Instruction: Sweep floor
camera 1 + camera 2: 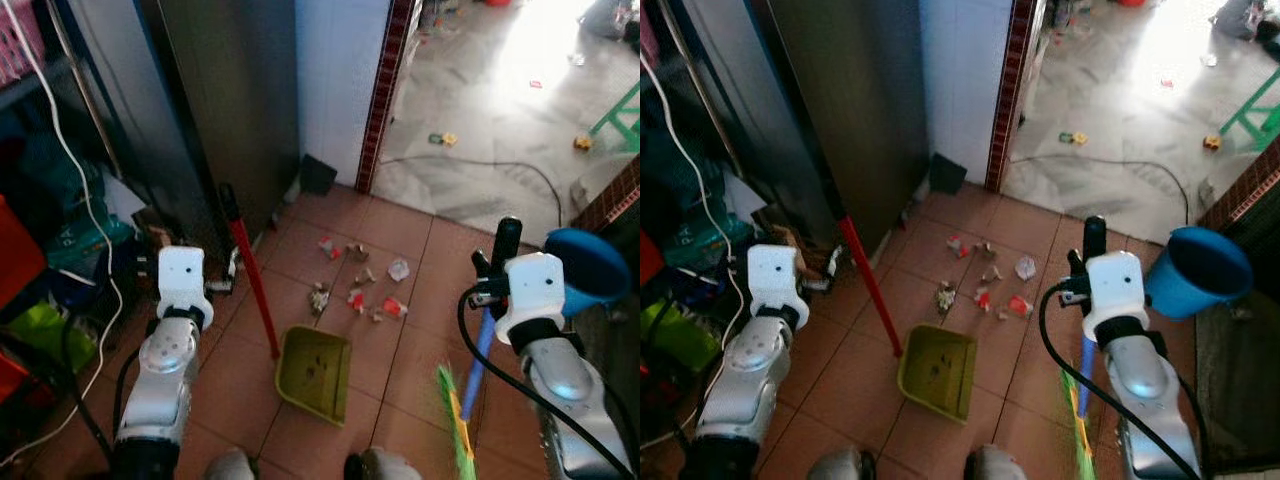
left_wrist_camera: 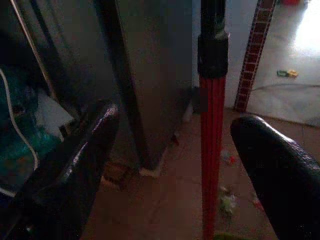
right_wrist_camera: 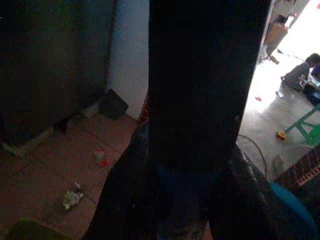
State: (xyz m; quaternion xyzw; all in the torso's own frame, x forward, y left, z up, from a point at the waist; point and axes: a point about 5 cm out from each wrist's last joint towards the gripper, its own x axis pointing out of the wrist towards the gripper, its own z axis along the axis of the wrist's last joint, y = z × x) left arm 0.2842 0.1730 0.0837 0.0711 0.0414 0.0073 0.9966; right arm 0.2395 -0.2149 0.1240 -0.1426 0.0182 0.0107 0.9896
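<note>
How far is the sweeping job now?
Early stage. Done: the dustpan stands on the tiles. In hand: the right gripper holds the broom; the open left gripper is short of the dustpan's red handle. Left: the litter lies unswept beyond the pan.

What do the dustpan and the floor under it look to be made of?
The dustpan looks like moulded plastic: uniform olive-green, matte, with a thin raised rim. Its red handle appears ribbed, probably plastic or coated metal. The floor looks like terracotta-coloured ceramic tile, with visible grout lines and a dull sheen.
</note>
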